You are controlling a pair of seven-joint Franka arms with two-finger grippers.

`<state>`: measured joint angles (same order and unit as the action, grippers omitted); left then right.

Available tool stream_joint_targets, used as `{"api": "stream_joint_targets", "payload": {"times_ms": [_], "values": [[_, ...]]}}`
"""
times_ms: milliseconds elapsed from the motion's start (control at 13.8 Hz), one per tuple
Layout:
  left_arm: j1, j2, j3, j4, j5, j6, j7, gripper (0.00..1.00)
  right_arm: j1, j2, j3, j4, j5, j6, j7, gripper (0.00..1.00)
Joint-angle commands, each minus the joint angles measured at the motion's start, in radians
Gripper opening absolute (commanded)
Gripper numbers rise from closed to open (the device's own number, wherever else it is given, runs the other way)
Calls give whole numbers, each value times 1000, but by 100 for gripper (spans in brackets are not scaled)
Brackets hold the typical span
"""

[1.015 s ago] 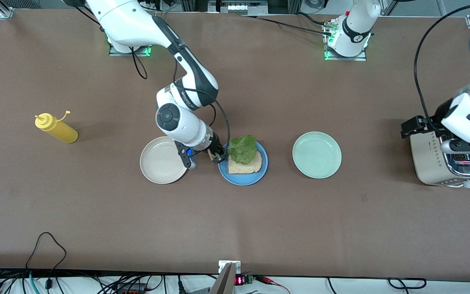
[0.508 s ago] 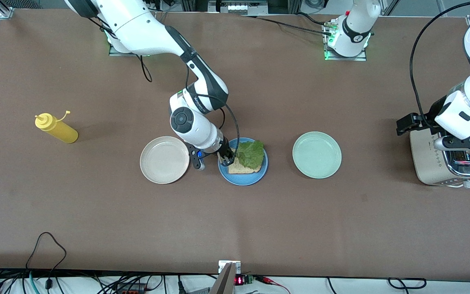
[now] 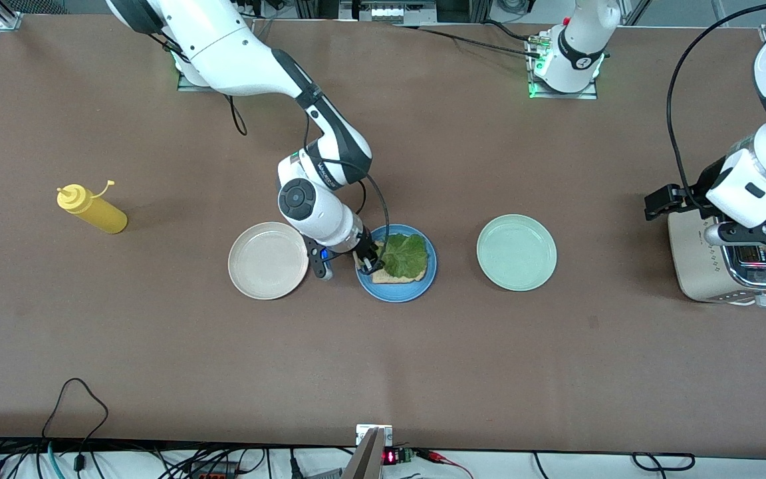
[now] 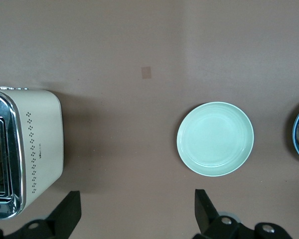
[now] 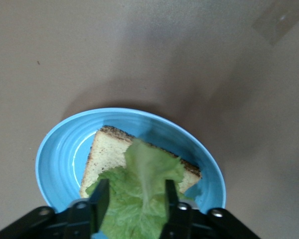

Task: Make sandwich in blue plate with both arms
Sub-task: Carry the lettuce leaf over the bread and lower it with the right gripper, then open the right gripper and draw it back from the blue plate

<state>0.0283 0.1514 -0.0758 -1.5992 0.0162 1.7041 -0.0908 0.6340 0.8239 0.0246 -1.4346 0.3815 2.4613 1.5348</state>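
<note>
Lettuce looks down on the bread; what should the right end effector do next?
Probably lift straight off. The lettuce lies on the bread slice in the blue plate, and the right end effector's fingers stand apart around its edge, so it looks released.

1. Both arms are made of white rounded shells with black bands at the joints; the right arm (image 3: 250, 60) is one, the left arm (image 3: 765, 179) is the other.
2. A round dark grey cap sits on the side of the right arm's wrist.
3. Thin black cables hang in loops along both arms.
4. Each base stands on a metal plate with a green light glowing at it.
5. The left gripper (image 4: 137, 219) has two black fingers, and small silver screws show on its black body.
</note>
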Motion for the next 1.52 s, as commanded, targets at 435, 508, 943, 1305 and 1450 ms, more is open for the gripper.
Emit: {"api": "stream_joint_targets", "payload": {"times_ms": [435,508,943,1305,1450], "values": [[-5,2,-4,-1,-12,55,5,100,-78,-146,-26,23,-9,-247,-149,100],[-4,-1,-4,-2,-13,55,-4,100,-105,-176,-26,22,-7,-307,-191,100],[2,-56,-5,-4,-13,5,8,100,-281,-365,-26,13,-3,-716,-519,100],[41,-76,-5,-5,-39,-86,8,100,-413,-621,-25,-192,-10,-834,-850,100],[36,-66,-7,-4,-42,-138,6,100,-482,-743,-22,-315,-10,-841,-996,100]]}}
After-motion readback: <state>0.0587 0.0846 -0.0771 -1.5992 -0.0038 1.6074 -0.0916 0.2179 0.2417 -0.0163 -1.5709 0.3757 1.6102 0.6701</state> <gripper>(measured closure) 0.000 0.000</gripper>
